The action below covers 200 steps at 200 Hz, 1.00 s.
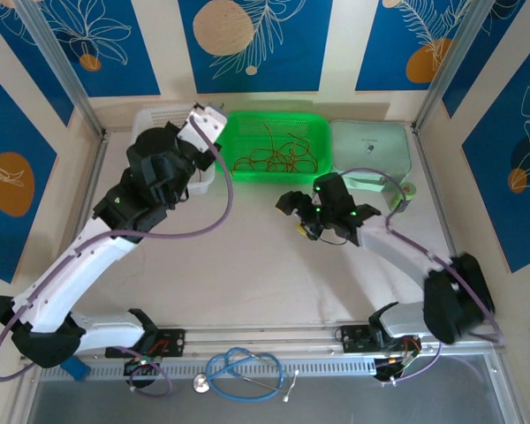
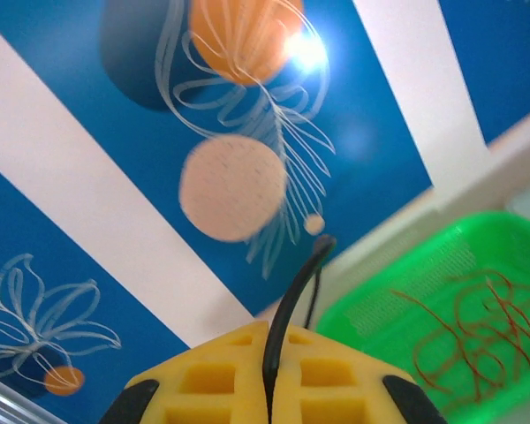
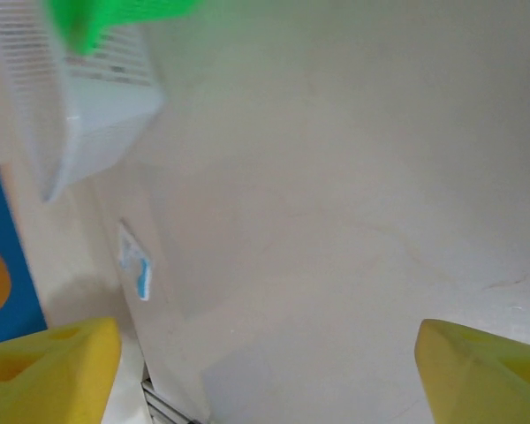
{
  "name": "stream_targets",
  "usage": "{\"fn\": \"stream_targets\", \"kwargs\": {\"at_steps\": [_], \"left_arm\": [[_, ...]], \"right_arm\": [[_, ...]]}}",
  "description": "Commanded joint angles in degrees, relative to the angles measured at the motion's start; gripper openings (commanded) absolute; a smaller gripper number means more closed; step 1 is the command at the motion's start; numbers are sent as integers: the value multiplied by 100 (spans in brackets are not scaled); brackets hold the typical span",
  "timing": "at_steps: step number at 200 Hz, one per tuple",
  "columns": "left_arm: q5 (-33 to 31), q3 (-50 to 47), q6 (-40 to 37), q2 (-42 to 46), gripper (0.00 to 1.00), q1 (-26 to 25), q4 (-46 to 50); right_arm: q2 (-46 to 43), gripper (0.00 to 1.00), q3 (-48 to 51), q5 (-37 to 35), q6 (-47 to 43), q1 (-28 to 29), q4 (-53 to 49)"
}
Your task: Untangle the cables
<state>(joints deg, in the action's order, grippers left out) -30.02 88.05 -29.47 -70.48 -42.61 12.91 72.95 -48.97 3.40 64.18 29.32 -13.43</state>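
Clearly the left gripper (image 2: 269, 358) is clamped shut on a black cable (image 2: 293, 296), raised and tilted toward the wall beside the green basket (image 2: 371, 305), where the red cables (image 2: 473, 331) lie looped. Lift slowly, in case a red loop is snagged on it. The right gripper (image 3: 265, 362) hangs spread and empty, low over the table (image 3: 336, 177).

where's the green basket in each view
top external: green basket at back centre, red cables inside.
left wrist: green basket in the lower right corner.
right wrist: green basket is a blurred patch at the top left edge, above a white basket.
shared landmark: the blue patterned wall.
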Motion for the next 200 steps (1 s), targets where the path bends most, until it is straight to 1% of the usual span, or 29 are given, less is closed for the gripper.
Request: {"fn": "stream_targets", "kwargs": {"at_steps": [1,17,35,66,99,114,144,172,200], "left_arm": [[-206,446,-522,-426,0,273,-367],[-203,773,-694,-777,0,666,-470],[-67,1065,-712,-1197,0,1234,-580],[263,1478,-349,-2001,0,2179,-598],[440,1555,93,-2709,0,2828,-748],[574,1381,391,-2900,0,3025,-871],[871,539,1118,-3110,0,3296,-1292],[1109,-441,1716,-3257,0,3348,-1738],[1263,-1119,2186,-3399,0,3347,-1997]], "right_arm": [[-709,89,-73,-690,-629,45,-830],[-1169,89,-64,-792,-805,56,-1115],[-1597,89,-44,-831,-928,74,-1357],[-2161,89,51,-904,-995,80,-1724],[-2630,88,311,-1066,-903,87,-2065],[-2769,88,454,-1137,-826,83,-2182],[-2822,88,711,-1157,-673,83,-2182],[-2661,88,774,-1174,-635,83,-2061],[-2420,88,672,-1131,-705,81,-2014]]}}
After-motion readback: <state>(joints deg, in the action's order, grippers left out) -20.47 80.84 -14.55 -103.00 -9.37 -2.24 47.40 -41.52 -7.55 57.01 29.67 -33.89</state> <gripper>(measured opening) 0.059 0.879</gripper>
